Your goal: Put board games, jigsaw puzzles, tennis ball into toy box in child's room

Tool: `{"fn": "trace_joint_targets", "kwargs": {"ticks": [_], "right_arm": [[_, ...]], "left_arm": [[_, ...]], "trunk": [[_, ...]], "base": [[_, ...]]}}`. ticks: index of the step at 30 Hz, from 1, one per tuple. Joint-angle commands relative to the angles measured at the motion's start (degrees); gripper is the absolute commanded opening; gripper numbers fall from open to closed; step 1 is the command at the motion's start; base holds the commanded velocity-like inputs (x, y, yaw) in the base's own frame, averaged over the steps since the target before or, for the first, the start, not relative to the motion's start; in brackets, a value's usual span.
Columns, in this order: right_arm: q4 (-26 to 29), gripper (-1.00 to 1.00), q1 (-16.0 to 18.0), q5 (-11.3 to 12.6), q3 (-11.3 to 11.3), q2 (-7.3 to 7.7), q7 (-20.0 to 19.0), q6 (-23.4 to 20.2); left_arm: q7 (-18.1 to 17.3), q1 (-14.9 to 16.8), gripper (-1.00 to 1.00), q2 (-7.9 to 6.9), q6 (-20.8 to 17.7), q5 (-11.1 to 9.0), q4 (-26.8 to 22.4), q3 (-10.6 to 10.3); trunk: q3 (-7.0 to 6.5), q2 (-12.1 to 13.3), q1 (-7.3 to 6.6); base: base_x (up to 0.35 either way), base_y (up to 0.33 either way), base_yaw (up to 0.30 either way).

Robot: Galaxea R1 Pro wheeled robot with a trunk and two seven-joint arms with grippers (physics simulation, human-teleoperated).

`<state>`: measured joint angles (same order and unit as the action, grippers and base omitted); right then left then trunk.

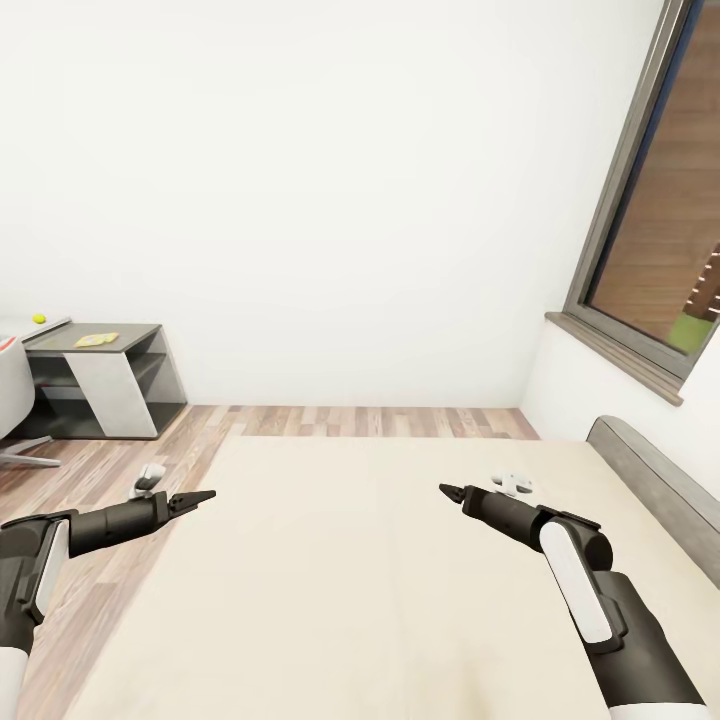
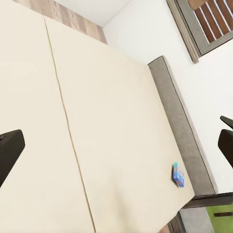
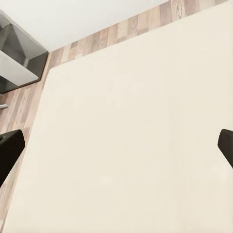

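Observation:
The bed [image 1: 330, 560], a wide cream mattress, spreads out in front of me with its grey headboard [image 1: 660, 480] on the right. A small blue board game [image 2: 178, 174] lies on the mattress close to the headboard [image 2: 179, 126]. Both arms hover over the mattress: my left gripper [image 1: 200, 497] near its left edge, my right gripper [image 1: 450, 490] over the middle. Each stands open and empty, as the left wrist view [image 2: 118, 143] and right wrist view [image 3: 118, 145] confirm. Far left, the tennis ball [image 1: 39, 318] rests on the table [image 1: 50, 329], and a flat yellow toy [image 1: 96, 340] lies on its grey end.
A white chair [image 1: 12, 400] stands beside the table at the left edge. Wood plank floor [image 1: 380, 420] runs between the bed's foot and the white wall. A large window [image 1: 650, 200] fills the right wall above the headboard.

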<state>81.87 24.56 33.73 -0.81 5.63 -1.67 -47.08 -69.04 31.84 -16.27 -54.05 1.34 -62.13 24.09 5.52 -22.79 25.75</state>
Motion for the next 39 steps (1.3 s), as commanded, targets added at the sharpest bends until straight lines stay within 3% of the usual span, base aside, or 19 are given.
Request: {"fn": "trace_joint_targets", "kwargs": {"ticks": [1, 39], "right_arm": [[0.04, 1.0, 0.05, -0.07, -0.07, 0.0, -0.18, -0.3], [0.04, 1.0, 0.05, 0.01, -0.07, 0.0, -0.18, -0.3]], "left_arm": [[-0.31, 0.06, 1.0, 0.01, -0.55, 0.15, -0.01, 0.08], [-0.26, 0.06, 1.0, 0.01, -0.54, 0.15, -0.01, 0.08]], "trunk": [[0.13, -0.13, 0.04], [0.13, -0.13, 0.04]], "base": [[-0.015, 0.0, 0.0], [-0.01, 0.0, 0.0]]}}
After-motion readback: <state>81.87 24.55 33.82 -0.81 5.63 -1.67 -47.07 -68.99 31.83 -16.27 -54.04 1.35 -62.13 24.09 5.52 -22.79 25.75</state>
